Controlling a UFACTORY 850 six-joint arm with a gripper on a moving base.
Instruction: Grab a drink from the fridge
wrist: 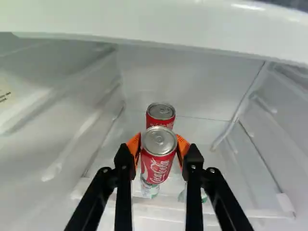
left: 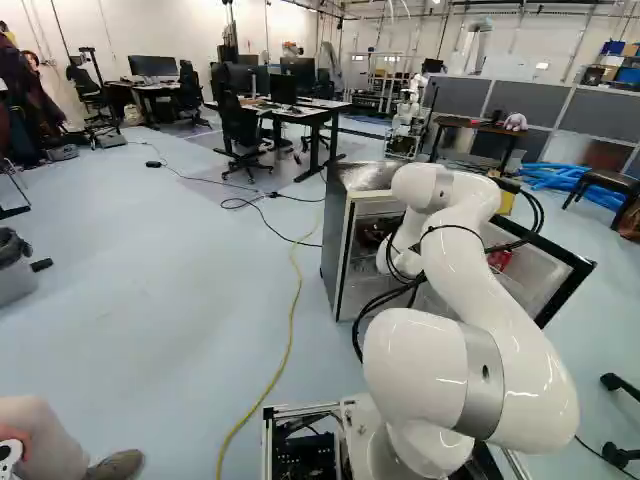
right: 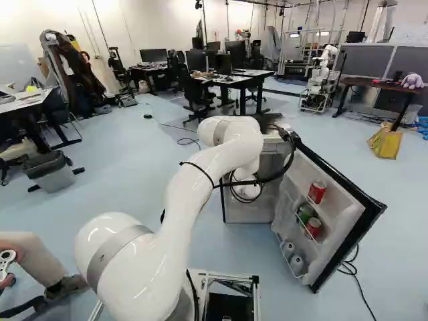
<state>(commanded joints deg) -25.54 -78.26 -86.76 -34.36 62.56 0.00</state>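
In both base views the arm's far end reaches into the open fridge (left: 333,240), which hides the gripper there. Inside, in the wrist view, a red drink can (wrist: 158,166) stands upright between the fingers of my gripper (wrist: 158,150). The orange pads (wrist: 134,146) meet it from both sides, so the gripper is shut on it. Just beyond it stands a second red can (wrist: 160,114), partly covered by the first. Under the held can, a pale can (wrist: 149,188) shows in part on the lower shelf (wrist: 231,211), with another greenish item partly behind a finger.
A white fridge edge (wrist: 159,24) runs across above the gripper. The fridge door (right: 358,224) stands open to the arm's right, with red cans (right: 317,192), a green can (right: 305,212) and pale cans in its racks. A yellow cable (left: 290,330) lies left of the fridge. Another robot (right: 319,80) stands farther back.
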